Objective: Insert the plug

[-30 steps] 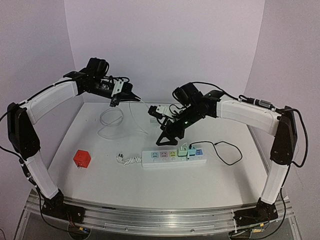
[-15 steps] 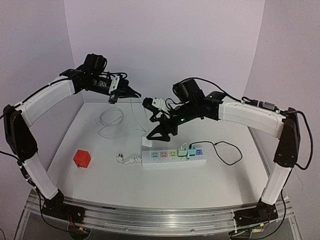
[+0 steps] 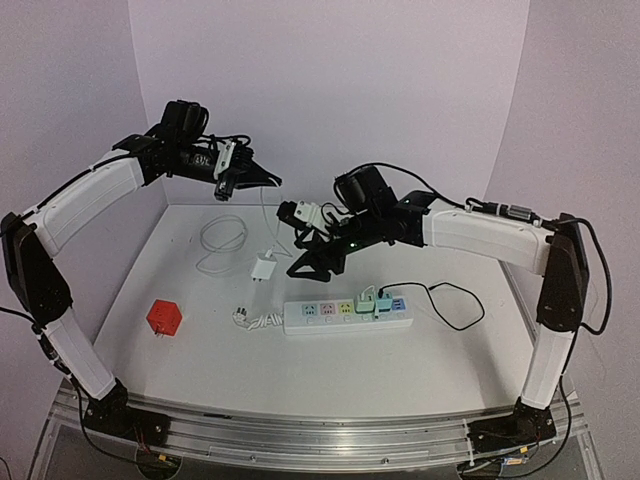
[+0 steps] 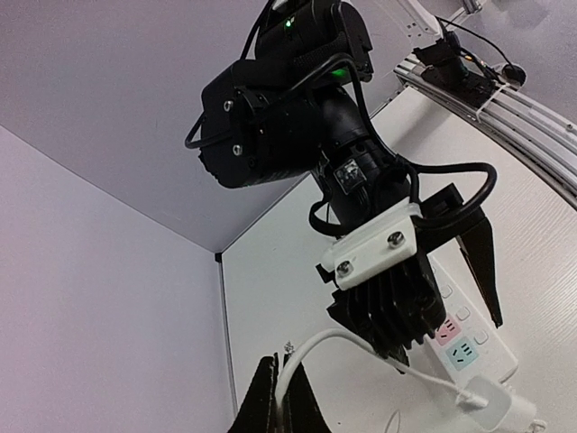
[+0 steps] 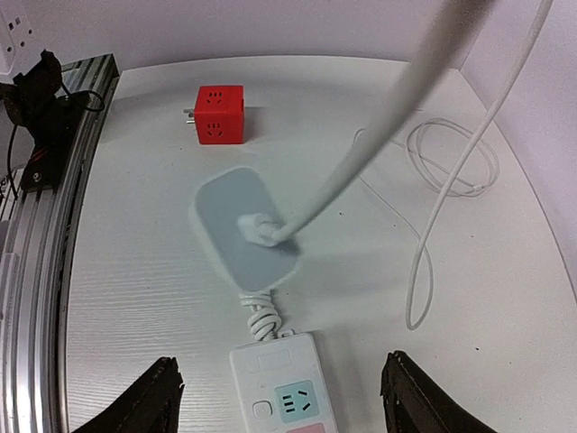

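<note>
The left gripper (image 3: 268, 181) is raised high at the rear left of the white table (image 3: 200, 370). Its fingers (image 4: 261, 408) are narrowed onto a thin white cable (image 3: 263, 220), which passes between them. The cable drops straight down to the white rounded-rectangle charger plug (image 3: 263, 267). In the top view the plug sits at 10 o'clock from the white rectangular power strip with pastel sockets (image 3: 320, 318), close to its left end. In the right wrist view the plug is blurred against a sharp tabletop; whether it touches the table cannot be determined. The right gripper (image 5: 279, 359) is spread wide and holds nothing. It hovers at 12 o'clock of the strip's left half, pointing aslant, down and to the left, with one black finger on each side of the strip's end in its own camera. The strip's left sockets are free. A pale green plug (image 3: 369, 300) and a light blue plug (image 3: 394, 303) occupy its right end, and a black cable (image 3: 455, 300) loops off at 3 o'clock. The strip's own bundled white cord (image 3: 258, 320) lies at its 9 o'clock end. A red cube-shaped socket block (image 3: 163, 317) stands further out at 9 o'clock, well apart from the strip. A loose coil of white cable (image 3: 222, 240) lies at 11 o'clock of the charger plug.
</note>
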{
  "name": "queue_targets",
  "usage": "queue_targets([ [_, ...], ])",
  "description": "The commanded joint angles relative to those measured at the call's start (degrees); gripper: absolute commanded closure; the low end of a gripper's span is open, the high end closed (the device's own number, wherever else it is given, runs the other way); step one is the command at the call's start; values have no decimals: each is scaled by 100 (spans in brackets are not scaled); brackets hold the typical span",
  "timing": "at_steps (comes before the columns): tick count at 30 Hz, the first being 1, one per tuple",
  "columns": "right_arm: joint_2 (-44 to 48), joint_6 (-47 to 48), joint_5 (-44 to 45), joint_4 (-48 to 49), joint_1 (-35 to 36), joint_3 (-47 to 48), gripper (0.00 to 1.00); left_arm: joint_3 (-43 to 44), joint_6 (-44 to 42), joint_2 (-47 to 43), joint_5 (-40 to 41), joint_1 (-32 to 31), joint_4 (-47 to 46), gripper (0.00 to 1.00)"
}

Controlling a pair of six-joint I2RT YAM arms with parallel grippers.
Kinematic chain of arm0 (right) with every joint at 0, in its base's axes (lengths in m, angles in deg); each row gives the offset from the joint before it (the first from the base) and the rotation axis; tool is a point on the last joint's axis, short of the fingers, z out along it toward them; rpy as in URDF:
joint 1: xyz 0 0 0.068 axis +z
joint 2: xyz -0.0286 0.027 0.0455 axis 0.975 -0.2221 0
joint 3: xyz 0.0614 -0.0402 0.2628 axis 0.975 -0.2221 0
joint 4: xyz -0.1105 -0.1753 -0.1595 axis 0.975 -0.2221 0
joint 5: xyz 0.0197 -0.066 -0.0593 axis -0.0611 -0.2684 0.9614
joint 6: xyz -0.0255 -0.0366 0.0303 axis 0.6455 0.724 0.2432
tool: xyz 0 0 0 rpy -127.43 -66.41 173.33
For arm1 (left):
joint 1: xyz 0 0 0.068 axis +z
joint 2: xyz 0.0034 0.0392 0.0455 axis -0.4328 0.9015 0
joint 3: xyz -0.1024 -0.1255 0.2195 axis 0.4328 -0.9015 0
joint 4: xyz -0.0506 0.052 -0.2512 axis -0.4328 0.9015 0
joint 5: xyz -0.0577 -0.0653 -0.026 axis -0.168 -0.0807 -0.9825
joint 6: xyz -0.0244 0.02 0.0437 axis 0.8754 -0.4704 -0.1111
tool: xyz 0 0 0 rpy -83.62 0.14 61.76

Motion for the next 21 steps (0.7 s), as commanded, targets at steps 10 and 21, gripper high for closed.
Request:
queue_targets([
  [10, -96, -217, -176, 215, 6, 158, 22, 229, 218, -216, -191, -31, -290, 100],
  [21, -86, -351, 22, 346, 27, 267, 24, 203, 313, -231, -263, -33, -349, 100],
])
